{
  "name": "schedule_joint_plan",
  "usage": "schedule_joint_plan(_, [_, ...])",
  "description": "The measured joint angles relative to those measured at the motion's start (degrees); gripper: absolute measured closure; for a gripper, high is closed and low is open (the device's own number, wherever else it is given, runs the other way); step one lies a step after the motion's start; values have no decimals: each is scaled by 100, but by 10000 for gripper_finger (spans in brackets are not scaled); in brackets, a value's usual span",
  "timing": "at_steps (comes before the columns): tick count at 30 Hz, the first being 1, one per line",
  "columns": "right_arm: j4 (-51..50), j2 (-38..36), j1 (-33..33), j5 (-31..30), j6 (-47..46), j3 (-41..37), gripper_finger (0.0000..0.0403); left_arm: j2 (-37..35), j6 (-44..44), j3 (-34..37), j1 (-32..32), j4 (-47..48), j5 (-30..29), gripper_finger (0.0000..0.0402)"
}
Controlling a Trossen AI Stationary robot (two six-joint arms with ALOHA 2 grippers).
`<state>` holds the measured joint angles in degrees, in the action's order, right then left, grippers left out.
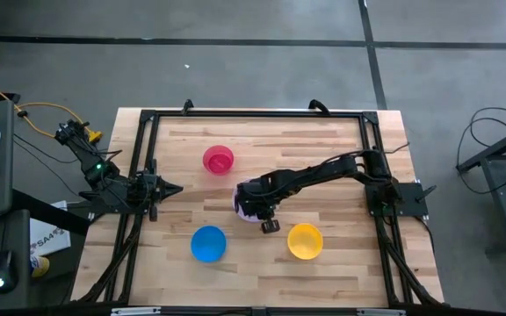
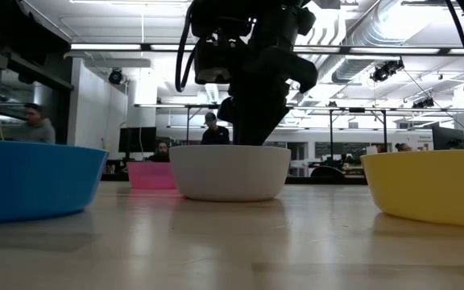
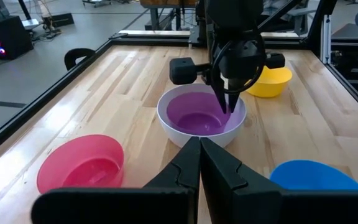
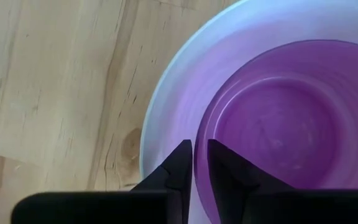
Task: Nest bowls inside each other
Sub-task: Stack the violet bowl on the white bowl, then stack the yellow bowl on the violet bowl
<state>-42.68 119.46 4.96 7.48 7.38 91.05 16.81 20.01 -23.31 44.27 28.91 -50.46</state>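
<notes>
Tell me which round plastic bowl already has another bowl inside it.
The white round plastic bowl: the purple bowl sits inside it; the others are empty.

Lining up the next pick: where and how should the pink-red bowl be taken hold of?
Grip the pink-red bowl by its thin rim, coming straight down with one finger inside the wall and one outside. It sits upright, mouth open and apart from the other bowls, so any rim section looks reachable; its body is probably too wide to span.

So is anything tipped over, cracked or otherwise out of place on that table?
Nothing stands out. The round purple plastic bowl sits level inside the white plastic bowl, with the right gripper over its rim. The pink-red bowl, blue bowl and yellow bowl stand upright, apart.
</notes>
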Motion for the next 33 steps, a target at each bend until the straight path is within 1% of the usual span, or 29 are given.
schedule_joint_plan(8, [-18,-1,-66,-7,20,0,357,-1,0,0,-1,0,-1,390])
schedule_joint_plan(12, [-106,-33,-62,-146,48,57,357,-1,-2,0,-2,0,-2,390])
schedule_joint_plan(25, [-224,-291,-62,-141,53,136,357,0,-7,0,-1,0,-5,390])
schedule_joint_plan(33, [-630,-299,34,-135,-133,136,357,0,-6,0,-2,-2,-7,390])
